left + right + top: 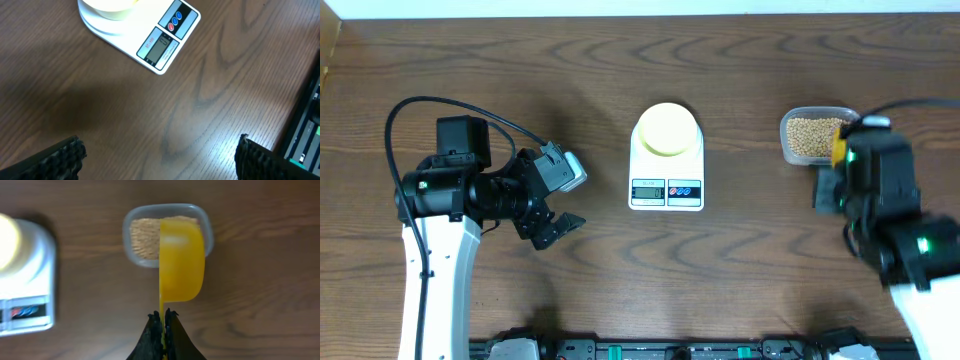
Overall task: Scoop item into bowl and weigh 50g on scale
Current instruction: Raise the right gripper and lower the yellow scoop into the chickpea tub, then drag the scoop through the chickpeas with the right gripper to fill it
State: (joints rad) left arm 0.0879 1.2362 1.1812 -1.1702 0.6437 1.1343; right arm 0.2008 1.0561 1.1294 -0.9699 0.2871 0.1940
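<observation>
The white scale (666,172) stands mid-table with the pale yellow bowl (666,128) on its platform; both also show in the left wrist view, the scale (150,35) and the bowl (111,4). The tan beans (813,134) fill a clear plastic tub (790,150) at the right. My right gripper (163,315) is shut on the thin handle of a bright yellow scoop (181,260), which is held above the tub (134,225) of beans (144,237). The scoop's inside is hidden from view. My left gripper (555,228) is open and empty, left of the scale.
In the right wrist view the scale (27,280) lies at the left edge. A dark rail (305,135) runs along the table's front edge. Bare wooden tabletop lies between the scale and both arms.
</observation>
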